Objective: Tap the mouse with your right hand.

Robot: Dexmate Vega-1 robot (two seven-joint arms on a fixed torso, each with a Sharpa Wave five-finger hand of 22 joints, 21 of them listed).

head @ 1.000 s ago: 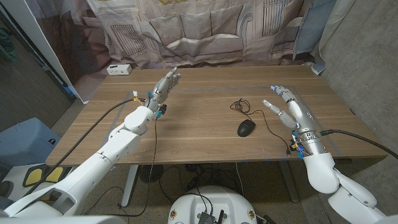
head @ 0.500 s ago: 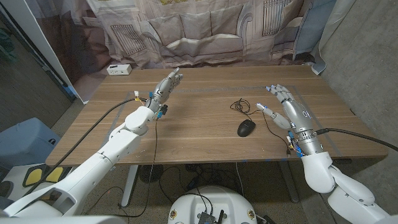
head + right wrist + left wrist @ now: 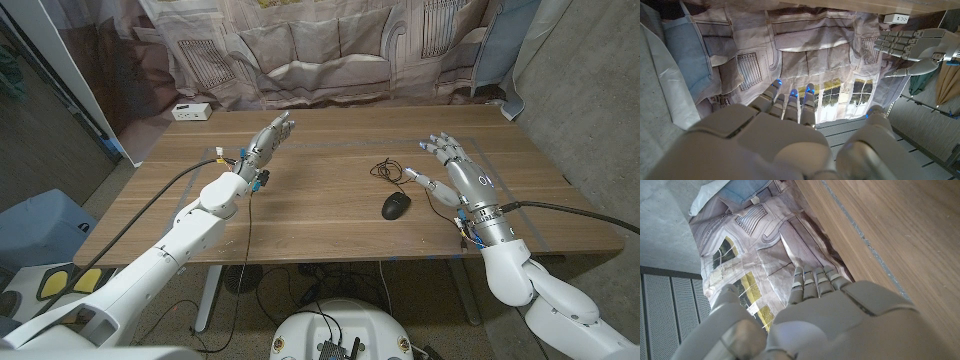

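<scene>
Right hand (image 3: 462,172) hovers with fingers spread, holding nothing, just right of the black mouse (image 3: 396,206), which sits mid-right on the tabletop (image 3: 320,215). Mouse looks small, light and rigid with a smooth domed shell, likely to skid if struck sideways, so tap straight down on its back. Its thin cable (image 3: 389,172) loops just behind; left hand (image 3: 268,140) waits empty, well apart; white box (image 3: 191,111) at far corner, nothing blocking.

White power strip (image 3: 192,111), printed backdrop (image 3: 320,50)
</scene>
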